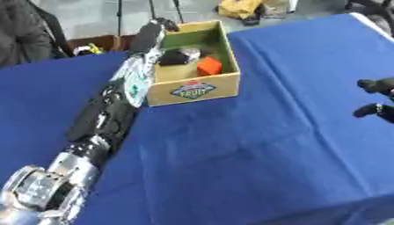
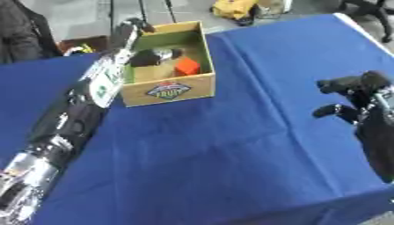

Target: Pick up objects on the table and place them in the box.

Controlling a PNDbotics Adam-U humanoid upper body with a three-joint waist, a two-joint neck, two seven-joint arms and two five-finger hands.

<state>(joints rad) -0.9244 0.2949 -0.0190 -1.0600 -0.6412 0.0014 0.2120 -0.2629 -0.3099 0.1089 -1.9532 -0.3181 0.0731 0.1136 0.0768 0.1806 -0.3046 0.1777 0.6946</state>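
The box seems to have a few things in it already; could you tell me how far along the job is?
Done: an orange block and a dark object lie inside the box. In hand: nothing visible; the left hand reaches to the box's far rim, and the right hand hovers at the right. Left: no loose objects show on the blue cloth.

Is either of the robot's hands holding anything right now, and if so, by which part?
Nothing is visibly held. The left hand reaches over the far rim of the box, showing nothing in it. The right hand hangs at the right edge, fingers curled on nothing.
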